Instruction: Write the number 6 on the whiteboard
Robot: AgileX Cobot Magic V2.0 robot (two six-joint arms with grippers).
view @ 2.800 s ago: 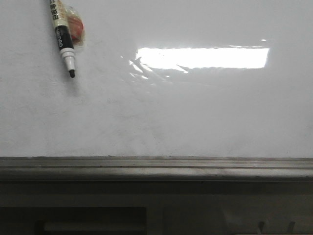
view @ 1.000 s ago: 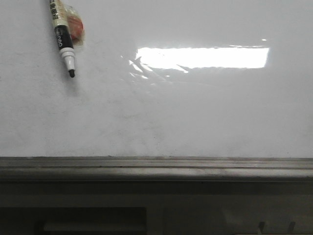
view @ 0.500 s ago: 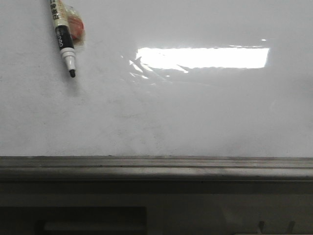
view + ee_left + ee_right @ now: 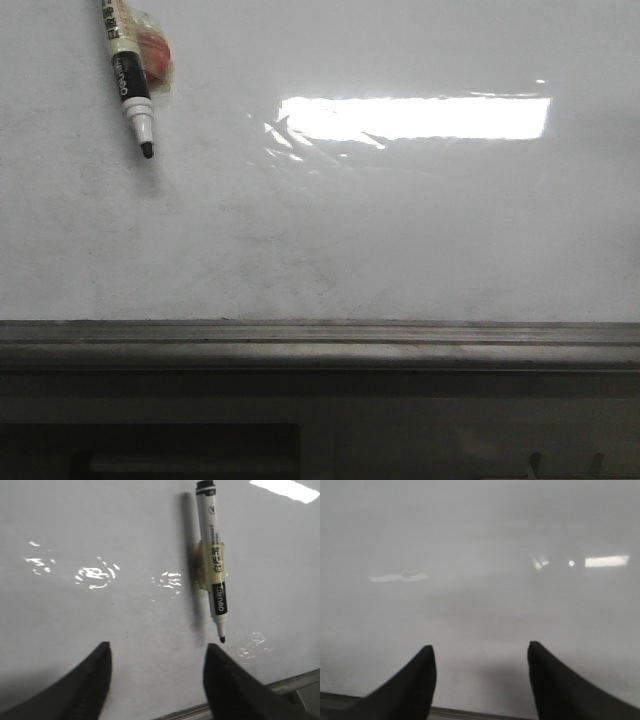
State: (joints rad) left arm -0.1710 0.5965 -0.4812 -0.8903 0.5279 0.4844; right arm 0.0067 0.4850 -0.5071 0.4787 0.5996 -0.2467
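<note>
A: Over the front view first: neither pincer in sight, so no placing from it. Just whiteboard, glossy, with a bright glare strip and a grey frame along the near edge. Any number 6?

B: None. No stroke anywhere on the white. Only a marker, uncapped, nib bare, lying flat with a scrap of tape and something orange at its barrel.

A: Left wrist view, then?

B: Left pincer spread wide, holding nothing, hovering over bare board. Marker ahead of the fingertips, nearer one finger than the other, nib pointing back toward the pincer. Not touching.

A: Right wrist view?

B: Right pincer likewise parted and empty. Nothing but smudged white between and ahead of the fingers, and a strip of frame close by them.

A: Judged from that: picking up the marker, writing not yet begun.

B: Agreed. Best to centre the barrel between the left fingers, turn the wrist so the pads close across the barrel rather than along it, and grip above the black band, clear of the nib. Mind the tape: possibly stuck down, so lift slowly and watch for slipping or twisting.
</note>
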